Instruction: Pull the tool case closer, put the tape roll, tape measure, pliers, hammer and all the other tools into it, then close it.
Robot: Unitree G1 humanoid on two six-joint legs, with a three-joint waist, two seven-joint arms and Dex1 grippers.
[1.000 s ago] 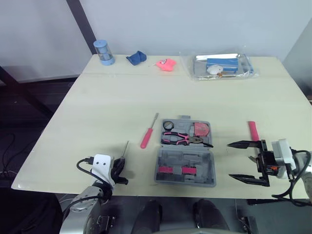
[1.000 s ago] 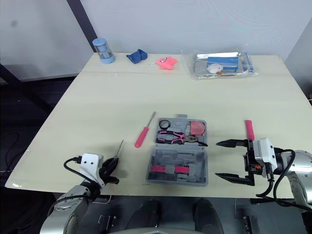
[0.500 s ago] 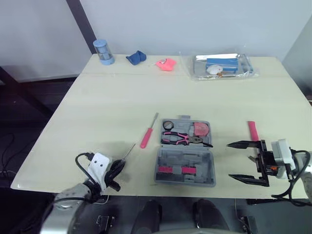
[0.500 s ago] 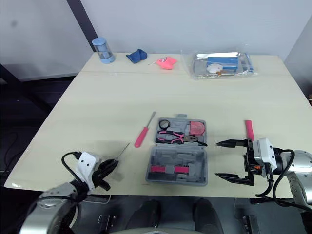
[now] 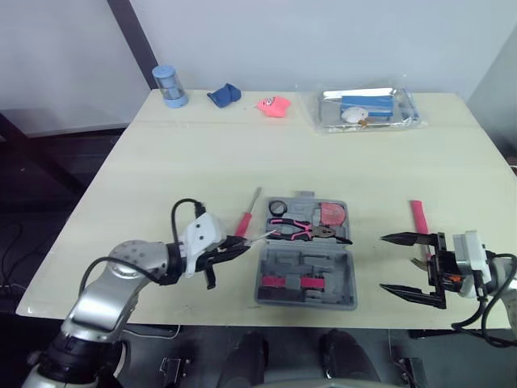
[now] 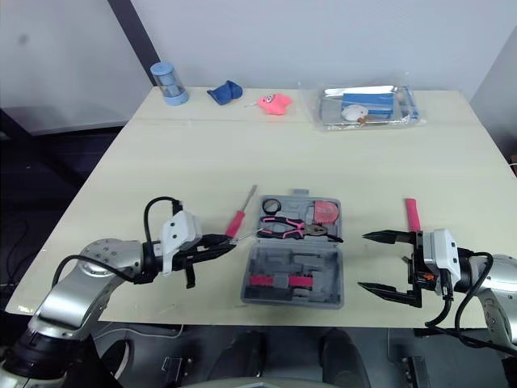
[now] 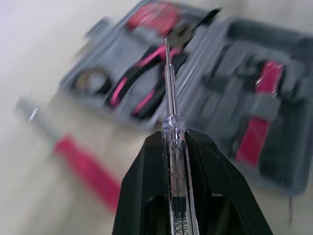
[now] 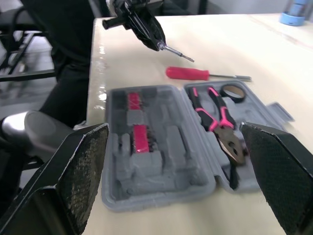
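The grey tool case (image 5: pixel 307 279) lies open near the table's front edge. Its far half holds pink-handled pliers (image 5: pixel 300 230), a black tape roll (image 5: pixel 279 208) and a pink tape measure (image 5: pixel 331 214). My left gripper (image 5: pixel 238 246) is shut on a slim clear-handled screwdriver (image 7: pixel 171 117), whose tip hangs over the case's left rim. A red-handled screwdriver (image 5: pixel 245 222) lies on the table just left of the case. My right gripper (image 5: pixel 383 263) stands open to the right of the case, holding nothing. A pink-handled tool (image 5: pixel 419 217) lies beyond it.
Along the table's far edge stand a blue cylinder (image 5: pixel 168 86), a blue cloth (image 5: pixel 224 95), a pink toy (image 5: pixel 275 106) and a clear tray of items (image 5: pixel 367 109). The table's front edge runs just in front of the case.
My left arm has risen from the front edge and swung right to the case's left side, carrying the clear screwdriver. The right gripper has stayed put.
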